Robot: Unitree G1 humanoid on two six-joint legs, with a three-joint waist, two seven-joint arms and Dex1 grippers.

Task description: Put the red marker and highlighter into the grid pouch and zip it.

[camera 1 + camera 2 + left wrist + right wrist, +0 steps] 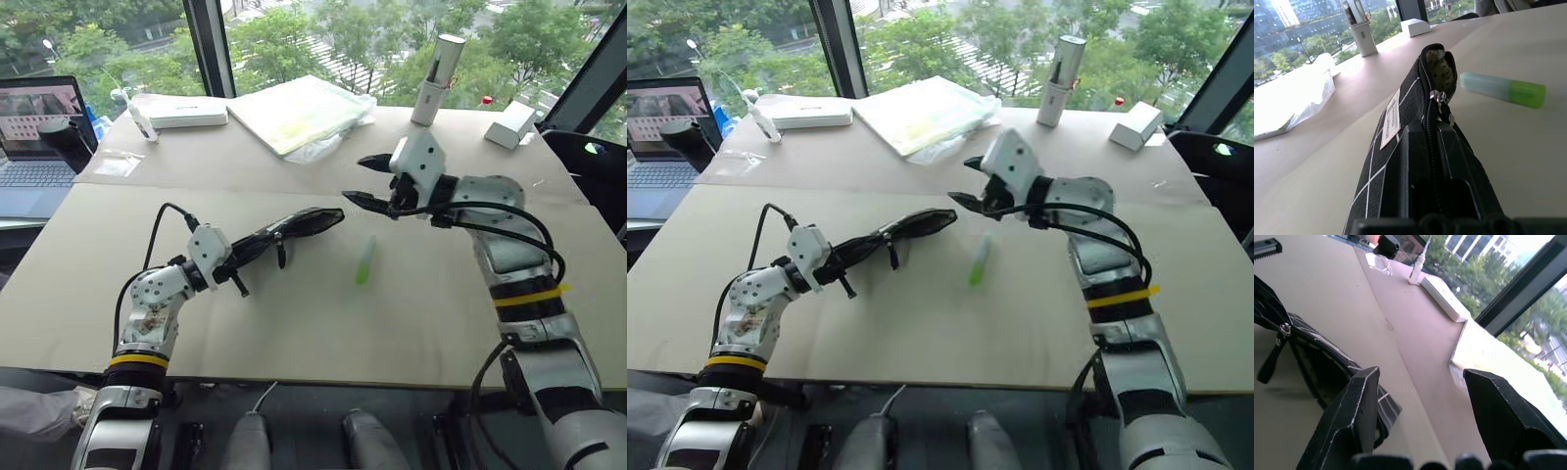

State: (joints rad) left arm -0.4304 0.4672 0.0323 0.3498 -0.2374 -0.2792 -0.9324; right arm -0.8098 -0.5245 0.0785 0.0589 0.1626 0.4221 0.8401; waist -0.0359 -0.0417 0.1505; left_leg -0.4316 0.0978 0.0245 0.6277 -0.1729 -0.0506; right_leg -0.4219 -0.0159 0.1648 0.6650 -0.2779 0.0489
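Left gripper (238, 257) clamps grid pouch (294, 226); highlighter (365, 260) beside; marker perhaps inside.

A beige table (294, 323) stands before tall windows (323, 29) with dark frames, green trees beyond. Daylight falls across it. An open laptop (39, 137) sits at its left edge.

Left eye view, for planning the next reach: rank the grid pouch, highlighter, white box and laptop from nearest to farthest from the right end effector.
1. grid pouch, its open end just left of the right end effector.
2. highlighter, below it on the table.
3. white box, far right corner.
4. laptop, far left edge.
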